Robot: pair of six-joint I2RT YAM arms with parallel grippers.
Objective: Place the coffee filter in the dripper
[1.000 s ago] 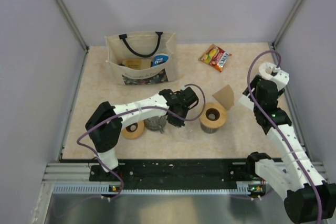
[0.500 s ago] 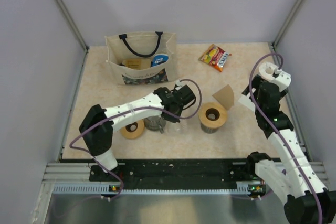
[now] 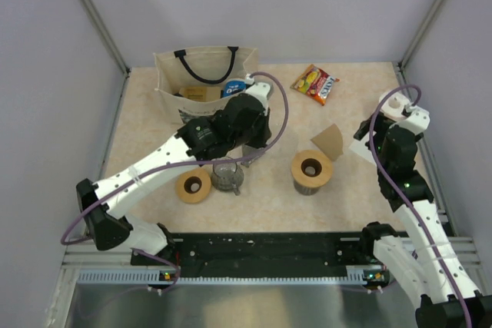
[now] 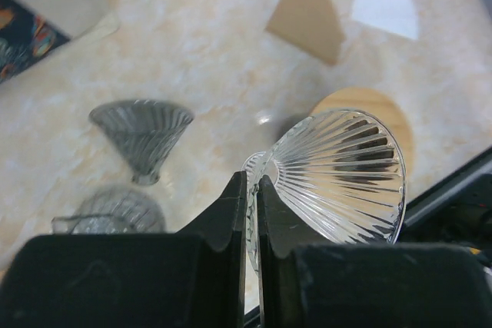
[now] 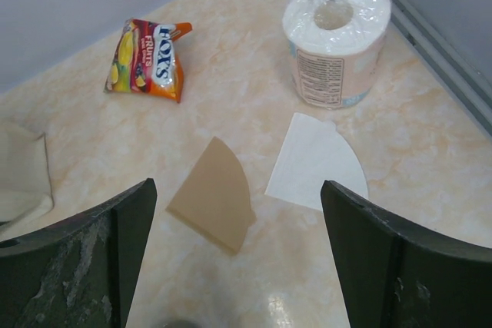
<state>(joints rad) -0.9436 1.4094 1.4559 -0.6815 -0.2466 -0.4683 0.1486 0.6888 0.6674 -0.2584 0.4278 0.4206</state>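
Brown coffee filter (image 5: 214, 193) lies flat at 9 o'clock from right gripper (image 5: 234, 209), jaws wide, empty; right arm nearer. Dripper (image 3: 311, 168) just beside, at filter's 7 o'clock from above. Left gripper (image 4: 251, 183) pinched on clear ribbed cone (image 4: 342, 174)

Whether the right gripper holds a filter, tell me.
No: the right gripper stands open and empty; the brown filter and white filter lie flat on the table.
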